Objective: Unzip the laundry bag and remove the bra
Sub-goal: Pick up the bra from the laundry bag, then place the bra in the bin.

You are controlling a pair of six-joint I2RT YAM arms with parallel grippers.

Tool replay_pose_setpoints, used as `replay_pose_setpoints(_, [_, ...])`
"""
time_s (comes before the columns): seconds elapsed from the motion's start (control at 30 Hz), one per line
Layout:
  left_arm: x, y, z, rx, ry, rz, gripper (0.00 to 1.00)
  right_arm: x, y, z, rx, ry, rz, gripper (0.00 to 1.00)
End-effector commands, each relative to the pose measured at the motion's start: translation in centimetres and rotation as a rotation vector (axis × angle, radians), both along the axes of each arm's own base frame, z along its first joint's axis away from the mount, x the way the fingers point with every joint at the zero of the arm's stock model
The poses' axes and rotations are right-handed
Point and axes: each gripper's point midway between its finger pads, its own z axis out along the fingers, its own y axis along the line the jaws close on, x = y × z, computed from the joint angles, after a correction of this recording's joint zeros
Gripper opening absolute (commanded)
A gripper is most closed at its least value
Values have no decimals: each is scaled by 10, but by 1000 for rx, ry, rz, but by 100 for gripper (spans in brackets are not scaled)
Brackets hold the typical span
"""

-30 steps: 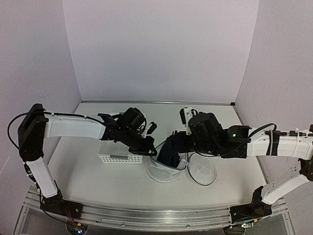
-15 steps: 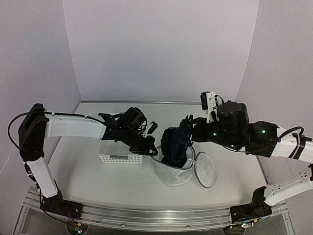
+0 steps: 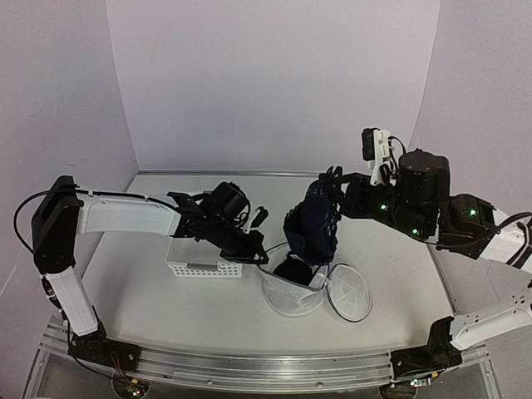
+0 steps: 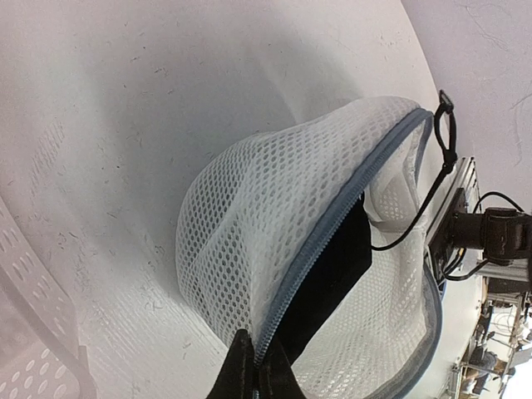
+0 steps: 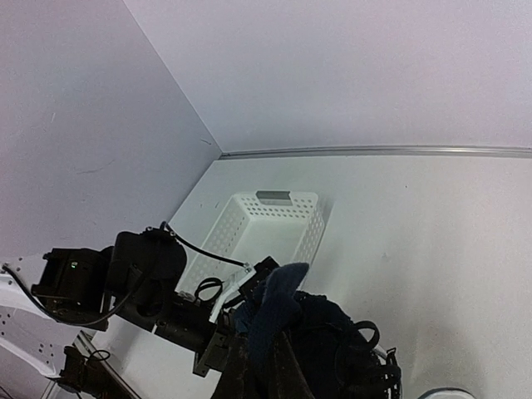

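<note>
Immediately left of the laundry bag (image 3: 289,298) stands a white perforated basket (image 3: 198,259), close beside the left claw (image 3: 259,256), which is pressed together on the bag's zippered rim. The bag's round flap (image 3: 349,293) lies open to the right. Above, the right claw (image 3: 330,184) pinches the bra (image 3: 312,226), which hangs over the mouth with its lower end out of the bag. Bare tabletop (image 3: 141,299) runs from the bag to the near edge.

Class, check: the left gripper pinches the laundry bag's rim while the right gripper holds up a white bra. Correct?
The right gripper holds up a black bra, not white: see the top external view. The left gripper pinches the rim of the laundry bag.
</note>
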Motion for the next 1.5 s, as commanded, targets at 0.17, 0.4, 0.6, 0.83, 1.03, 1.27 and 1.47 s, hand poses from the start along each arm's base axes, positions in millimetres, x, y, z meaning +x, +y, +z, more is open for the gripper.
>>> replay_pose_setpoints(0.17, [3, -17, 22, -56, -40, -22, 0, 7, -4, 96, 116, -178, -29, 0])
replay_pose_setpoints(0.4, [2, -20, 29, -68, -54, -27, 9, 17, 3, 130, 100, -253, -58, 0])
replay_pose_setpoints(0.6, [6, -19, 47, -86, -100, -11, 41, 25, 16, 145, 81, -288, -65, 0])
replay_pose_setpoints(0.83, [15, -7, 76, -104, -199, 45, 52, 33, 34, 156, 83, -305, -56, 0])
replay_pose_setpoints(1.03, [27, 28, 121, -118, -348, 185, 55, 40, 52, 164, 84, -316, -42, 0])
replay_pose_setpoints(1.27, [32, 84, 145, -100, -471, 373, 53, 49, 73, 173, 111, -331, -30, 0])
replay_pose_setpoints(1.47, [28, 135, 168, -135, -539, 542, 47, 56, 100, 170, 123, -325, 8, 0])
